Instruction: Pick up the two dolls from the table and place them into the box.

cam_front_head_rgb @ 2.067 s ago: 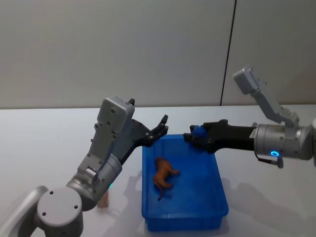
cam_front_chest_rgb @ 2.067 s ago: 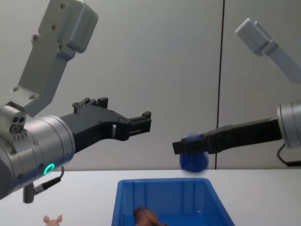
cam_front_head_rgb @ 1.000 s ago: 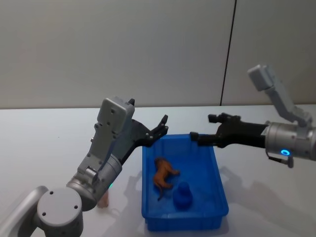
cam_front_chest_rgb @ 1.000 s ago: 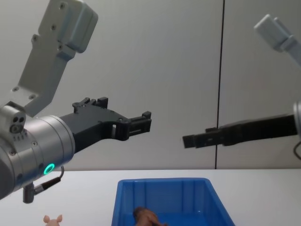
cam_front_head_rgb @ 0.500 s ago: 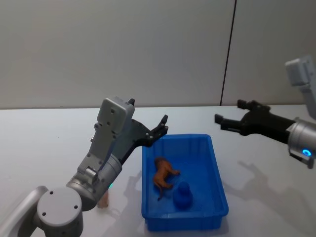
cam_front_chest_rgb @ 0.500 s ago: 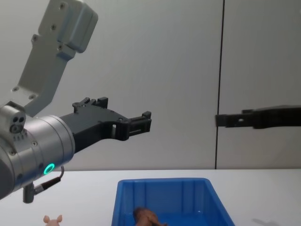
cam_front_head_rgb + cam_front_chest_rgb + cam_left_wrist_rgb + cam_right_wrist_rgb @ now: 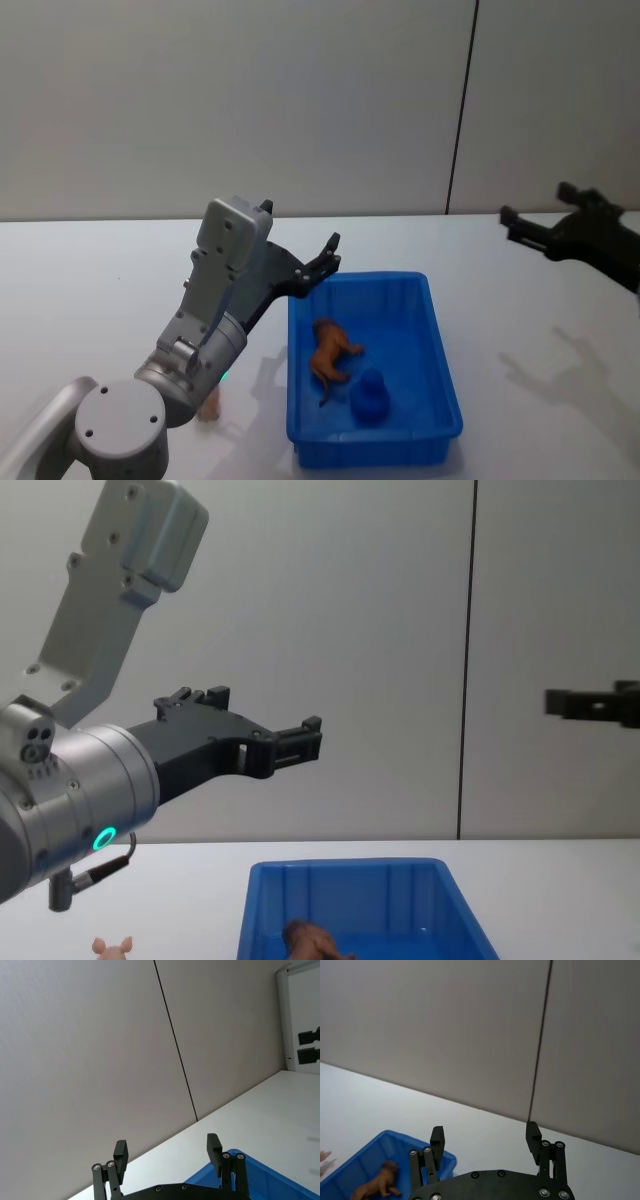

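The blue box (image 7: 440,345) stands on the white table (image 7: 90,270). Inside it the brown doll (image 7: 332,355) lies on its side, also seen in the chest view (image 7: 310,940) and the right wrist view (image 7: 377,1185). The pink doll (image 7: 112,946) stands on the table left of the box, half hidden behind my left arm (image 7: 208,408). Above the box's far left corner my left gripper (image 7: 325,262) hangs open and empty, as the left wrist view (image 7: 167,1149) confirms. My right gripper (image 7: 535,205) is open and empty, high up and well right of the box.
A small blue object (image 7: 370,395) lies in the box beside the brown doll. A grey wall with a dark vertical seam (image 7: 460,110) rises behind the table. White tabletop stretches to the right of the box (image 7: 540,330).
The right gripper let the small blue object fall into the box, then drew back to the right and upward, away from the box. The left arm stayed still.
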Robot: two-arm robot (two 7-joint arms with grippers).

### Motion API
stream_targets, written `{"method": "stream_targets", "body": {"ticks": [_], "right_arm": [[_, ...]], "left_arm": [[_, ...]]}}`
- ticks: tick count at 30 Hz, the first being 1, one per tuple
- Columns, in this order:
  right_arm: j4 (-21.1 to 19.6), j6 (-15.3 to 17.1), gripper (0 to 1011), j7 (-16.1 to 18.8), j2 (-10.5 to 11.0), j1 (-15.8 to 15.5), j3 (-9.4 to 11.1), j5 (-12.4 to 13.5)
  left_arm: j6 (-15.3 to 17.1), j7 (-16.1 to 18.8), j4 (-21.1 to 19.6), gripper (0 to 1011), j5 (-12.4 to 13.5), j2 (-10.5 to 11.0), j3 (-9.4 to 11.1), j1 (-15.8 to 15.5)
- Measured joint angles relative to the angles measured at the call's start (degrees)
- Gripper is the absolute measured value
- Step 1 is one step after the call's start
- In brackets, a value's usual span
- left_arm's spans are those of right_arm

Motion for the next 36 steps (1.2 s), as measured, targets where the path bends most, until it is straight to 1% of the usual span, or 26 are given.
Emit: {"method": "stream_targets", "body": {"ticks": [2,5,8,9,12,15,19,23,26,27,29,30,36], "right_arm": [[-1.02,-1.1,1001,-2.16,0.49,-1.1,0.49,0.46],[-2.08,-2.08,1001,-4.15,1.0,-2.34,1.05,0.8],[-3.71,-4.03,1001,-7.66,1.83,-4.29,1.95,1.32],[-3.71,-4.03,1001,-7.66,1.83,-4.29,1.95,1.32],[-5.07,-5.59,1001,-10.23,2.58,-6.02,2.78,1.75],[-5.92,-6.53,1001,-11.81,3.03,-7.07,3.32,2.01],[-6.71,-7.48,1001,-13.38,3.47,-8.05,3.81,2.27],[-7.34,-8.19,1001,-14.5,3.81,-8.79,4.18,2.47],[-7.69,-8.6,1001,-15.16,4.0,-9.24,4.37,2.6],[-7.76,-8.67,1001,-15.3,4.04,-9.33,4.41,2.62],[-7.95,-8.9,1001,-15.68,4.16,-9.59,4.54,2.67],[-8.02,-8.98,1001,-15.8,4.19,-9.67,4.57,2.69],[-8.37,-9.39,1001,-16.5,4.37,-10.13,4.79,2.81]], "left_arm": [[0.0,0.0,0.0,1001,0.0,0.0,0.0,0.0],[0.01,-0.02,0.0,1001,0.0,0.0,-0.02,0.0],[0.26,-0.15,-0.09,1001,-0.05,0.01,-0.06,0.06],[0.38,-0.21,-0.19,1001,-0.08,0.05,-0.08,0.11],[1.17,-0.36,-0.71,1001,-0.41,0.3,-0.17,0.38],[2.58,-0.38,-1.69,1001,-1.02,0.86,-0.35,0.9],[5.22,0.14,-3.4,1001,-2.07,1.87,-0.69,2.04],[8.75,1.28,-5.8,1001,-3.47,3.45,-1.17,3.67],[10.53,2.02,-7.17,1001,-4.25,4.42,-1.48,4.63],[11.75,2.56,-7.98,1001,-4.8,5.0,-1.67,5.27],[13.19,3.23,-8.92,1001,-5.48,5.71,-1.87,6.04],[14.51,3.86,-9.7,1001,-6.04,6.31,-2.08,6.65],[19.19,6.53,-12.39,1001,-8.24,8.33,-2.75,9.16]]}}
